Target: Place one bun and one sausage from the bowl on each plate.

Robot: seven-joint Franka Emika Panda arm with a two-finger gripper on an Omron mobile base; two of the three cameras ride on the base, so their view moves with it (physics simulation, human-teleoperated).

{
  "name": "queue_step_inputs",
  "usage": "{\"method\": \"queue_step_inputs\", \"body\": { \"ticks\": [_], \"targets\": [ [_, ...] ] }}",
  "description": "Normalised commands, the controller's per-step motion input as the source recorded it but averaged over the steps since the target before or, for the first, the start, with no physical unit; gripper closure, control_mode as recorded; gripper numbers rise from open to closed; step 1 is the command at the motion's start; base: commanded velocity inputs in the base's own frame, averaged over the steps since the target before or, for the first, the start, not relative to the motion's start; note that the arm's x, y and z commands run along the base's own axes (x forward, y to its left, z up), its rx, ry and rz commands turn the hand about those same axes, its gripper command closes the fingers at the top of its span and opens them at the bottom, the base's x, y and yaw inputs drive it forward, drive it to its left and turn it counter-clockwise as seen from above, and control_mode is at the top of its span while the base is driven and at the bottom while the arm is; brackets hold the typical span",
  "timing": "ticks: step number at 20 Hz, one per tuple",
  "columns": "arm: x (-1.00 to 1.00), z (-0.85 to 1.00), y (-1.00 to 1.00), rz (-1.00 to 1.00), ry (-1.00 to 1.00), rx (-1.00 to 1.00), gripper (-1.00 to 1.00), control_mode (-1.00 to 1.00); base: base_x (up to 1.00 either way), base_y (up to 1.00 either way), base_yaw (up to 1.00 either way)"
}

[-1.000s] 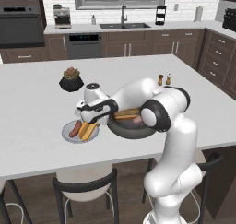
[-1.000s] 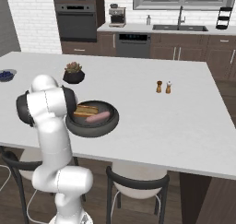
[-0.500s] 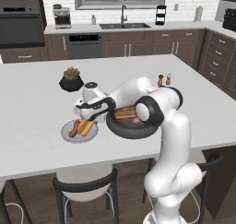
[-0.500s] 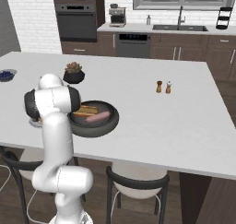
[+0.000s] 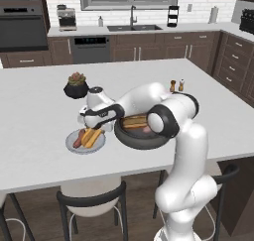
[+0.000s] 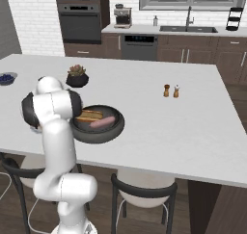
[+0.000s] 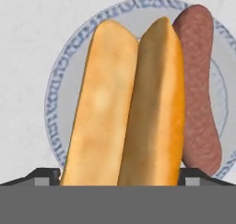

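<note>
Hand [image 5: 92, 126] sits low over the plate [image 5: 73, 147] with its fingers spread wide on either side of the bun [image 7: 124, 103], which lies flat beside the sausage [image 7: 200, 87], so I judge this plate has its pair. I see the bowl [image 6: 99, 132] just beside it on the worktop [image 6: 193, 127], holding 1 more bun and 1 more sausage for the other plate.

Counting two buns: one on the blue-rimmed white plate [image 5: 101, 145] at 9 o'clock [image 5: 92, 137], one in the bowl [image 5: 141, 141] at center [image 5: 135, 121]. Two sausages too, one per dish [image 5: 78, 139] [image 6: 102, 123]. One plant pot [image 5: 76, 90] at 10 o'clock, two shakers [image 5: 176, 85] at 2 o'clock, one berry bowl [image 6: 6, 78].
</note>
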Motion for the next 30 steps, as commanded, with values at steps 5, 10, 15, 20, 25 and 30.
{"method": "queue_step_inputs", "body": {
  "ticks": [5, 10, 15, 20, 25, 30],
  "targets": [
    [-0.08, 0.33, 0.00, 0.00, 0.00, 0.00, -1.00, -1.00, 0.00, 0.00, 0.00],
    [-0.17, 0.47, -0.03, 0.01, -0.03, 0.00, -1.00, -1.00, 0.00, 0.00, 0.00],
    [-0.57, 0.95, -0.50, -0.04, -0.05, 0.00, -1.00, -1.00, 0.00, 0.00, 0.00],
    [0.02, 0.60, -0.99, -0.23, 0.14, 0.04, -1.00, -1.00, 0.00, 0.00, 0.00],
    [0.07, 0.11, -1.00, -0.27, 0.20, 0.01, -1.00, -1.00, 0.00, 0.00, 0.00],
    [0.05, -0.13, -0.79, -0.31, 0.18, 0.00, -1.00, -1.00, 0.00, 0.00, 0.00]
  ]
}}
